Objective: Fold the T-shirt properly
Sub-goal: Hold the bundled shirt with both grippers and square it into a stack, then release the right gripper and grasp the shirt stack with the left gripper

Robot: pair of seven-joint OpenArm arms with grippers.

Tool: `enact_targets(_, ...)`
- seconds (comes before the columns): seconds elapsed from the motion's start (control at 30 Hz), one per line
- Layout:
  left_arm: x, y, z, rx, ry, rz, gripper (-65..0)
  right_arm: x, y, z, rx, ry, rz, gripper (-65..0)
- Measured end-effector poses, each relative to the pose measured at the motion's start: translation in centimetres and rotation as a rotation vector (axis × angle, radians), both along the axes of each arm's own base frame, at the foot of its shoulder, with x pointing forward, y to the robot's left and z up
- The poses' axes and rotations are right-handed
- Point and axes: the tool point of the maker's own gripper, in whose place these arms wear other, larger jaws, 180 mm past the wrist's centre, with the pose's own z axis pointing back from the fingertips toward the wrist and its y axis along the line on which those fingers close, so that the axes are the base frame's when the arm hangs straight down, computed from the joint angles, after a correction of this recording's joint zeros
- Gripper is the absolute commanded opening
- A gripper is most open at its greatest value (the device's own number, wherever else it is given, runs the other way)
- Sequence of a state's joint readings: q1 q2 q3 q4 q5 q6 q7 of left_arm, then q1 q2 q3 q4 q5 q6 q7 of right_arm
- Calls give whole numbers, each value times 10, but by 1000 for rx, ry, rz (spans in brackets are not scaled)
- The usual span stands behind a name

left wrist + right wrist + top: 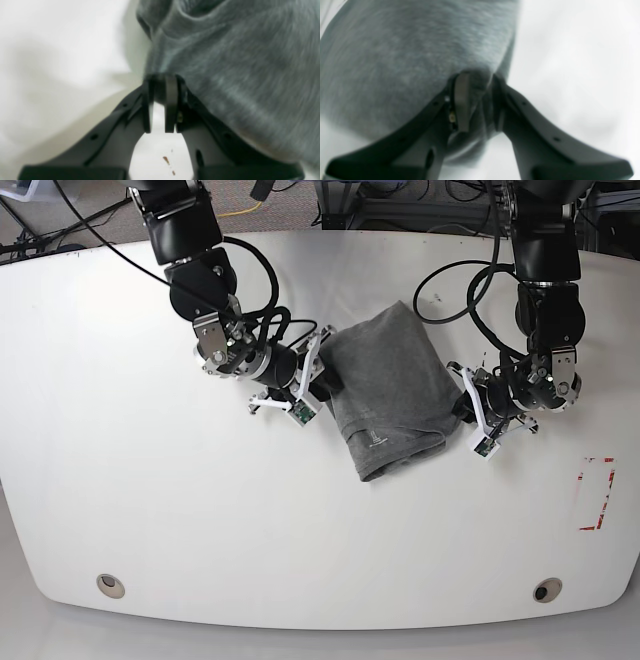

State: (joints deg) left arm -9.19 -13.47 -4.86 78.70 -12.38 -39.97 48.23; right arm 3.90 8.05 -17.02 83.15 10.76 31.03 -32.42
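While both arms reach in from opposite sides, the T-shirt (390,385) is held up above the middle of the white bench (150,510) as a folded grey bundle, roughly oblong. Its long axis runs from the far edge toward the near edge of the base view, tilted slightly, with the narrower far end pointing up and away and the rolled, thicker end nearest the camera. A small label mark shows on the near fold.

The left gripper (160,85) sits at the shirt's edge on the right of the base view; its fingers are drawn almost together, tips against grey cloth (237,62), pinching the edge. The right gripper (475,82) is at the opposite edge; its fingers stand narrow with a wad of the grey fabric (420,50) bunched between them, so it holds the shirt.

Black cables (470,290) loop from both arms over the far bench. Red tape marks (597,495) lie well apart at the right. Two round fittings (110,585) sit near the front edge. Both wrist views are blurred.
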Motion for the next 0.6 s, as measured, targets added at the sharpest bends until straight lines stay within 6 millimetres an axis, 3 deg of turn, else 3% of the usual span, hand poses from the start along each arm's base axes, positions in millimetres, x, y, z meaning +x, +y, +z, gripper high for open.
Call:
enact_targets(0.13, 5, 10, 2, 51, -5, 9, -589, -17, 6, 15, -23, -15, 34, -510)
enact_targets(0.33, 20, 5, 38, 69, -122, -12, -589, -13, 10, 59, -47, -117, 63, -510)
enact_targets(0.43, 20, 2, 53, 85, -164, -26, -589, -13, 7, 61, -61, -123, 66, -510)
enact_targets(0.6, -3, -1, 49, 125, -145, -45, -589, -18, -1, 44, -94, -78, 65, -512)
